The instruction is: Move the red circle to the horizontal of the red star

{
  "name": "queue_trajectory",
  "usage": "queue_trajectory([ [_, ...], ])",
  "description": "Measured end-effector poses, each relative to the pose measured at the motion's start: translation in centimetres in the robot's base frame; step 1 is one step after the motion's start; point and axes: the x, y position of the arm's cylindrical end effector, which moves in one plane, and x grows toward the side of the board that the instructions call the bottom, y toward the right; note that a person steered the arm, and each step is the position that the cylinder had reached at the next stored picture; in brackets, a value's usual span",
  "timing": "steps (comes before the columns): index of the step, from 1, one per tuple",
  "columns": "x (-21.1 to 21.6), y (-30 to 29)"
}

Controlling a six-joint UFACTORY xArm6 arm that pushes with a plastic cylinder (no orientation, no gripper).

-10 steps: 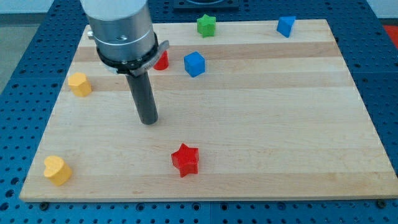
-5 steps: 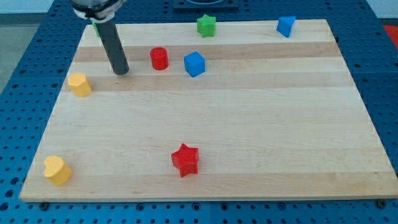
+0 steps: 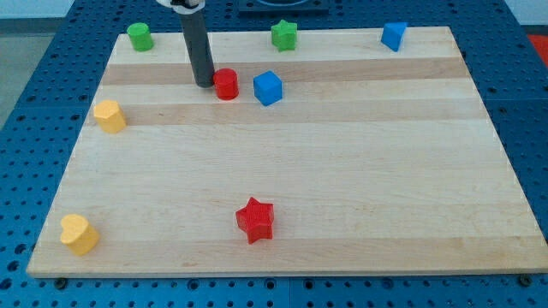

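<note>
The red circle (image 3: 226, 84), a short red cylinder, stands on the wooden board in the upper left part of the view. My tip (image 3: 204, 83) is right beside it on its left, touching or nearly touching. The red star (image 3: 255, 220) lies far below, near the board's bottom edge, a little right of the circle.
A blue cube (image 3: 268, 87) sits just right of the red circle. A green cylinder (image 3: 139, 36), a green star (image 3: 284, 35) and a blue block (image 3: 393, 36) line the top edge. A yellow block (image 3: 110, 115) and a yellow heart (image 3: 78, 233) sit at the left.
My tip went up and left from mid-board, then right to the red circle's left side. The circle has shifted slightly right and down. The green cylinder is now uncovered.
</note>
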Motion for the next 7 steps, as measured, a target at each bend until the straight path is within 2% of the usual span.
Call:
queue_trajectory([
  [1, 2.8, 1.7],
  [3, 5.0, 4.4],
  [4, 3.4, 2.9],
  [5, 0.0, 2.9],
  [6, 0.0, 4.7],
  [7, 2.6, 5.7],
])
